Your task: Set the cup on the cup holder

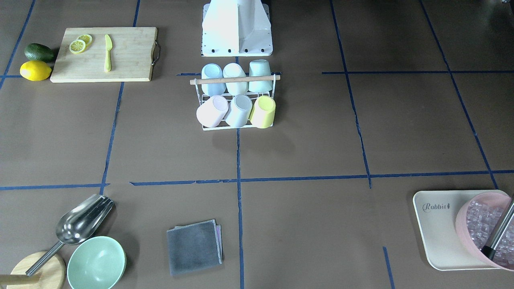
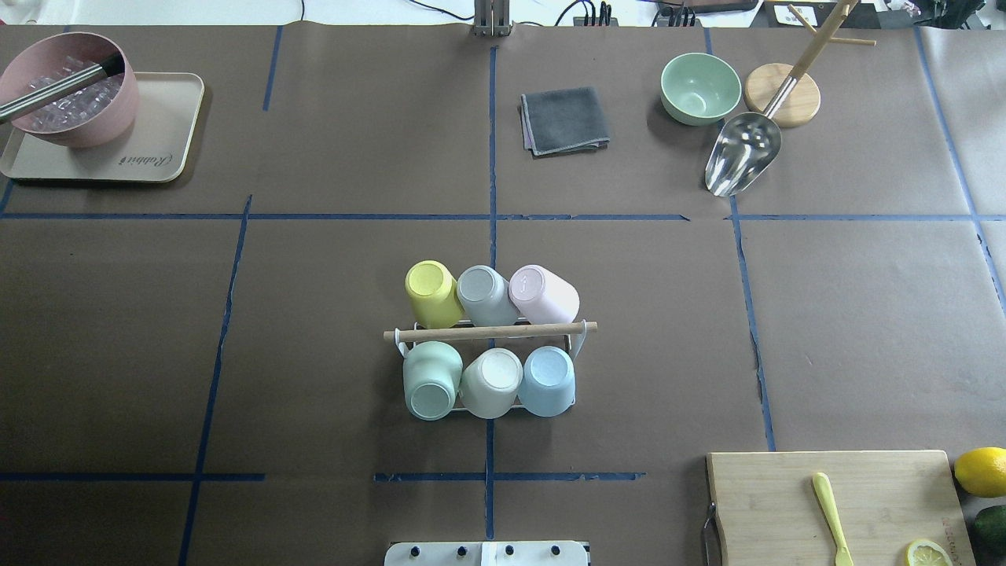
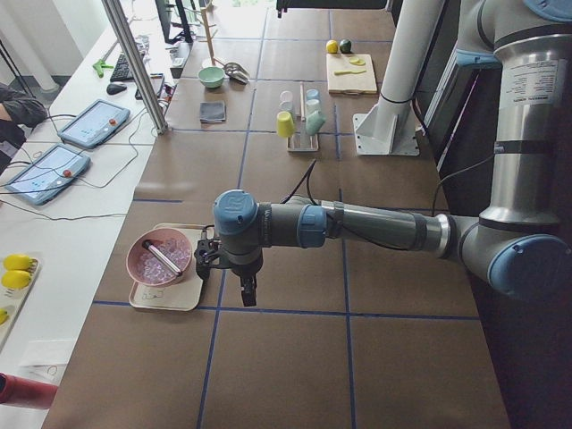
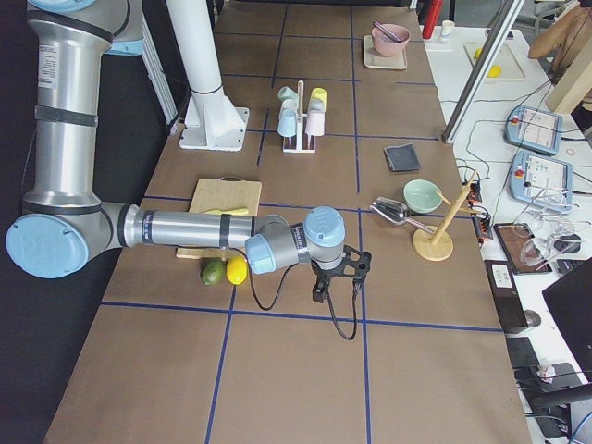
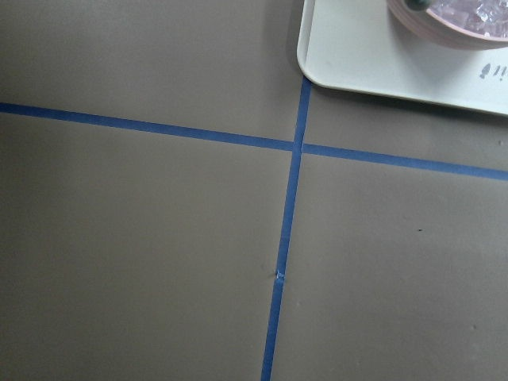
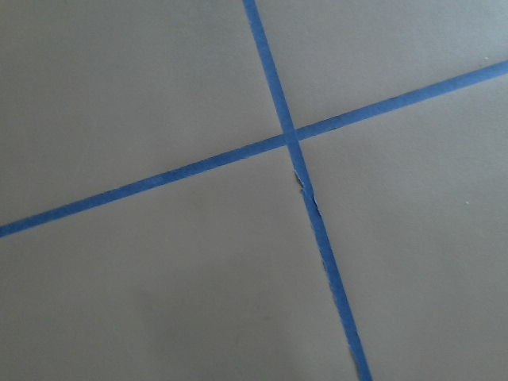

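Observation:
The cup holder (image 2: 491, 332), a small white wire rack with a wooden rod across the top, stands at the table's middle near the robot base; it also shows in the front view (image 1: 235, 80). Several cups sit upside down on its prongs: yellow (image 2: 431, 292), grey (image 2: 483, 295) and pink (image 2: 544, 295) on the far side, green (image 2: 431, 379), white (image 2: 493, 381) and blue (image 2: 548, 380) on the near side. My left gripper (image 3: 248, 295) hangs over the table beside the tray. My right gripper (image 4: 320, 292) hangs near the lemon. Both show only in side views, and both are open.
A beige tray (image 2: 161, 149) with a pink bowl of ice (image 2: 71, 98) is at the far left. A grey cloth (image 2: 564, 119), green bowl (image 2: 699, 86), metal scoop (image 2: 743, 153) and wooden stand (image 2: 786, 96) are far right. A cutting board (image 2: 770, 503), lemon (image 2: 981, 470) and avocado (image 2: 992, 525) are near right.

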Robot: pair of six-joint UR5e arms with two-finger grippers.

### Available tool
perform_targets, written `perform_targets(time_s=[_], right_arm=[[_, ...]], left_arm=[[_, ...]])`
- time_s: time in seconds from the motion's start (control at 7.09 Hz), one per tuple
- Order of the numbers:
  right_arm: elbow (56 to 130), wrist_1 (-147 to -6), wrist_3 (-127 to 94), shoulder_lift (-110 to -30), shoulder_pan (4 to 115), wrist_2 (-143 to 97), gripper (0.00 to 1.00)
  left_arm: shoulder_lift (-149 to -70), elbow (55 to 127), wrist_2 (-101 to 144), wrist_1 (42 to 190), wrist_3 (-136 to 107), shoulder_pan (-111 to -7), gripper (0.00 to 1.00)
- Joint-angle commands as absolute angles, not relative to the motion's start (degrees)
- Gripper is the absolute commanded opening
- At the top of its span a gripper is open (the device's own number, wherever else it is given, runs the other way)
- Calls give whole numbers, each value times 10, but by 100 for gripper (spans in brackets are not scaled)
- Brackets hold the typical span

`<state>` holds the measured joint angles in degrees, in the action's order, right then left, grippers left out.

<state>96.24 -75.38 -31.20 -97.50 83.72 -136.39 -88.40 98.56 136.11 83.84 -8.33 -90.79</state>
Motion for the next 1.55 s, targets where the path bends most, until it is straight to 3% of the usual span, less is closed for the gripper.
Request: perform_targets(time_s=[0.0, 0.28, 1.41], right_arm=[[1005, -897, -150, -974, 870, -1362, 100], [1018, -918, -28, -986, 902, -1354, 100], [1029, -918, -19, -1024, 922, -1324, 100]], left_arm=[[-877, 976, 1394, 834, -7, -910, 100], [-869, 971, 1388, 838, 11, -910, 100], [-872, 962, 1344, 838, 42, -908, 100]])
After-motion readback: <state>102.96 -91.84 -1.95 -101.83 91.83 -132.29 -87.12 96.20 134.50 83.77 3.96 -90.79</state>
